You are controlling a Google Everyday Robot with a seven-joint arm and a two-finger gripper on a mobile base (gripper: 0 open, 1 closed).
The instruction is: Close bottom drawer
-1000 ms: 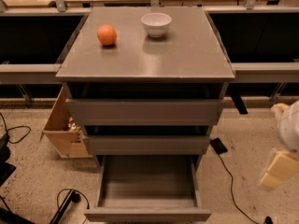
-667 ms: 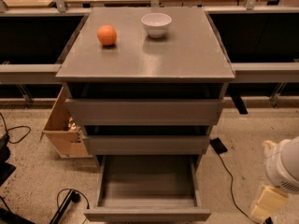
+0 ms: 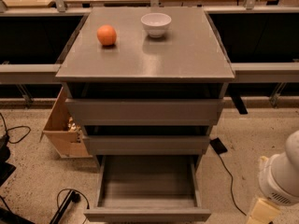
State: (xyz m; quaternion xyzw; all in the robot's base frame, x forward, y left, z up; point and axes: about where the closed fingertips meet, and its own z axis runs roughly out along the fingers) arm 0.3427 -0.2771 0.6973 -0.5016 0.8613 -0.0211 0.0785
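The grey cabinet (image 3: 145, 59) has three drawers. The bottom drawer (image 3: 147, 214) is pulled far out toward me, and its shallow grey box (image 3: 147, 181) is open and empty. The middle drawer front (image 3: 145, 144) and the top drawer front (image 3: 144, 112) stand pushed in. My gripper (image 3: 260, 213) is at the bottom right corner of the camera view, below the white arm housing (image 3: 282, 176), to the right of the open drawer and apart from it. It is partly cut off by the frame's edge.
An orange (image 3: 106, 34) and a white bowl (image 3: 156, 23) sit on the cabinet top. A cardboard box (image 3: 63, 127) stands at the cabinet's left. Cables (image 3: 70, 202) lie on the floor at left, and a black cable and plug (image 3: 218, 146) at right.
My arm and gripper have dropped lower at the right, toward the bottom edge of the view. The drawers, orange and bowl have not moved.
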